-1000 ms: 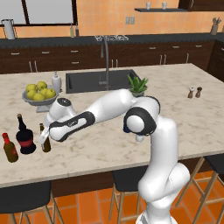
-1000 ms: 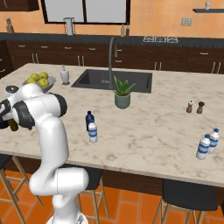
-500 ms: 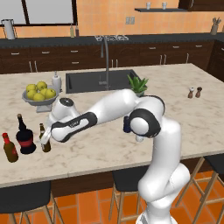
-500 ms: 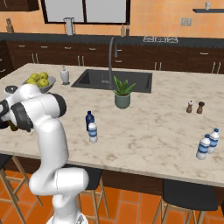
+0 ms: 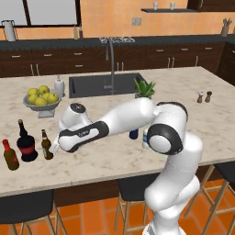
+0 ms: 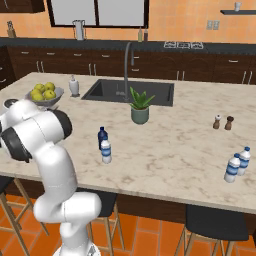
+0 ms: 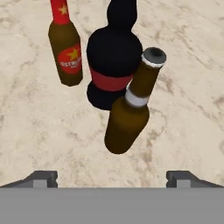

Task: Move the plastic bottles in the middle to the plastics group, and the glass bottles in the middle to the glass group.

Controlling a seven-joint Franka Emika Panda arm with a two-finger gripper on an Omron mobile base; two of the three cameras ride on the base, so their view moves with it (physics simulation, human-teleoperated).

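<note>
Marble counter (image 5: 183,96): gripper (image 7: 112,177) spread empty, olive-brown bottle (image 7: 131,105) upright just beyond it, centre frame, beside the black bottle (image 7: 113,61); plastic bottles (image 6: 104,145) remain mid-counter.

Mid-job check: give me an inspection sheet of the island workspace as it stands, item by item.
Surface: beige marble island counter, dry.
Job's things: slim olive-brown glass bottle stands upright beside round-bellied black bottle with red label and brown bottle with red cap; squat dark blue bottle and pale blue-capped bottle wait mid-counter; two similar pale bottles at the far right.
Clutter: fruit bowl, potted plant, shakers.
Grippers: gripper open, holding nothing.
Cables: nothing seen.
Surroundings: sink, dark cabinets.
</note>
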